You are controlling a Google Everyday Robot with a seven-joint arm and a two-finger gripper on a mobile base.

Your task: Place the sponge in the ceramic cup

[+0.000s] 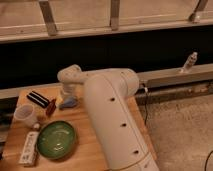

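The pale blue-grey sponge (69, 103) lies on the wooden table (87, 150), in its far middle part. My gripper (66, 95) hangs straight down from the white arm's wrist, right over the sponge and at its top edge. The wrist hides at most its far edge. The small white ceramic cup (25, 114) stands upright near the table's left edge, well to the left of the sponge and apart from the gripper.
A dark red oblong object (51, 107) lies between cup and sponge. A black-and-white striped bar (38, 98) lies behind it. A green bowl (56, 139) and a white oblong box (29, 148) sit at the front left. My bulky white arm (112, 125) covers the table's right half.
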